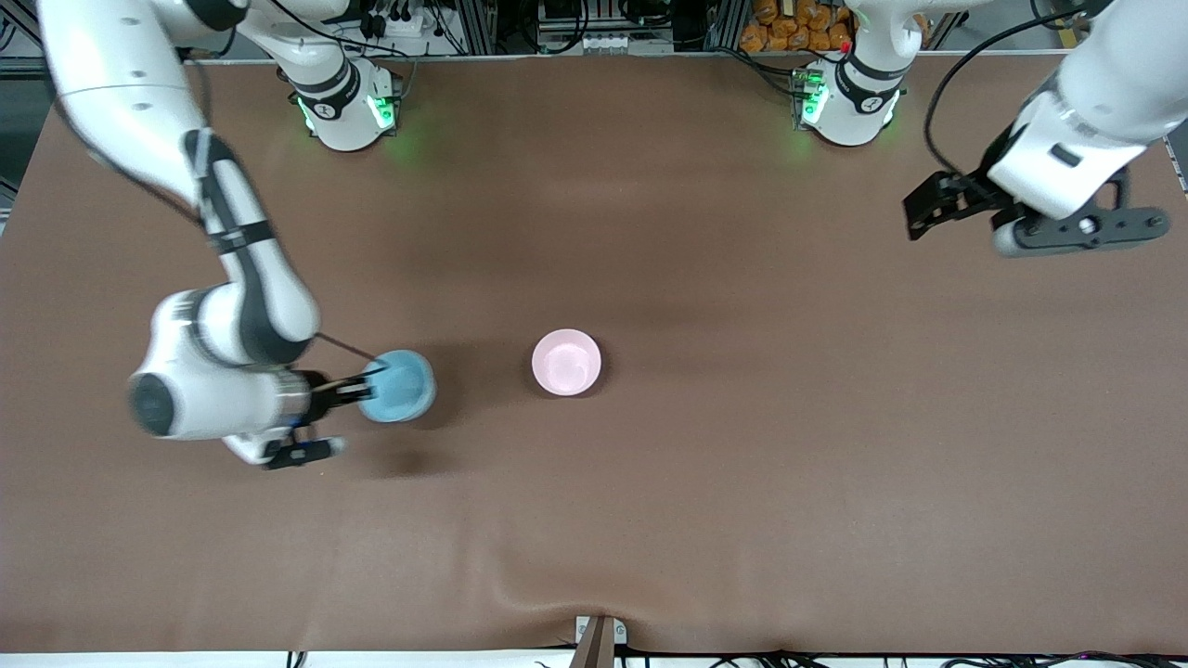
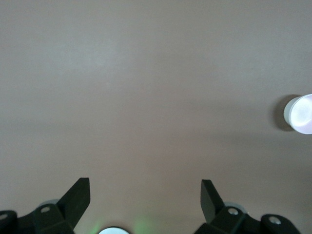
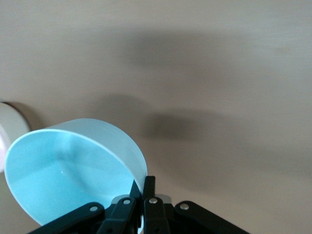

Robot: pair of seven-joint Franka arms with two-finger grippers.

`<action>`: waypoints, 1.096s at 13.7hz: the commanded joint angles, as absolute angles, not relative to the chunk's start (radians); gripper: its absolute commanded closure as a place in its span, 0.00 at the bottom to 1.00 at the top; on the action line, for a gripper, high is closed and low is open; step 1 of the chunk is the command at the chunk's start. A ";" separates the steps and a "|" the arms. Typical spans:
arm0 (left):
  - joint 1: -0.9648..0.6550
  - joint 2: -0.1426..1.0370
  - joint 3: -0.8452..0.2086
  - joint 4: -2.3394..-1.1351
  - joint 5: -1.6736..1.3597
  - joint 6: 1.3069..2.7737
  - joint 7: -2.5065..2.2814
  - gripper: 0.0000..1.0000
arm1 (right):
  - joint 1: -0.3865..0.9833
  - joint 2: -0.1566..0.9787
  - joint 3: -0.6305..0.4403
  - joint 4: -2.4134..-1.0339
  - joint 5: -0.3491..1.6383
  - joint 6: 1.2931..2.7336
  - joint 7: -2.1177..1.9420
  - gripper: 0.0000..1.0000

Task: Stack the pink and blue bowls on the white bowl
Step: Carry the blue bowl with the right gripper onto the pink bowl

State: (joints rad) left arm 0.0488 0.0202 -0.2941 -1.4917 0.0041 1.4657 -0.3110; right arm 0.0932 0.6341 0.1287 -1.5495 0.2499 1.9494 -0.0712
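1. The brown table filled the front view, with the two robot bases standing along its edge farthest from the front camera.
2. The right arm reached down toward its own end of the table. The right gripper was pinched shut on the rim of the blue bowl, holding it tilted and lifted above the table, a shadow lying beneath it. In the right wrist view the fingers clamped the bowl's wall, one inside and one outside.
3. The left arm waited raised over its own end of the table. The left gripper hung there with its fingers spread wide and nothing between them.
4. The pink bowl sat upright on the table near its middle, well apart from the blue bowl and toward the left arm's end from it. It showed at the edge of the left wrist view as a pale round shape.
5. No white bowl could be made out with certainty.
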 commanded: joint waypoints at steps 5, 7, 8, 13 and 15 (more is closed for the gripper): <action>0.095 -0.054 -0.302 -1.516 0.002 1.405 -0.285 0.00 | 0.267 0.620 0.123 -1.554 0.361 1.967 0.205 1.00; 0.095 -0.071 -0.302 -1.522 0.000 1.404 -0.285 0.00 | 0.302 0.626 0.120 -1.551 0.449 1.971 0.238 1.00; 0.095 -0.072 -0.302 -1.523 -0.002 1.404 -0.285 0.00 | 0.322 0.630 0.118 -1.549 0.454 1.976 0.241 1.00; 0.097 -0.074 -0.302 -1.525 -0.002 1.401 -0.285 0.00 | 0.385 0.640 0.114 -1.549 0.440 2.057 0.389 1.00; 0.097 -0.074 -0.302 -1.525 -0.003 1.401 -0.285 0.00 | 0.400 0.646 0.114 -1.551 0.439 2.098 0.431 1.00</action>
State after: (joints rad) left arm 0.0803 -0.0449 -0.2946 -1.5030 0.0040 1.4086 -0.3005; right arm 0.3770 0.6398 0.1269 -1.5518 0.4300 2.0704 0.3893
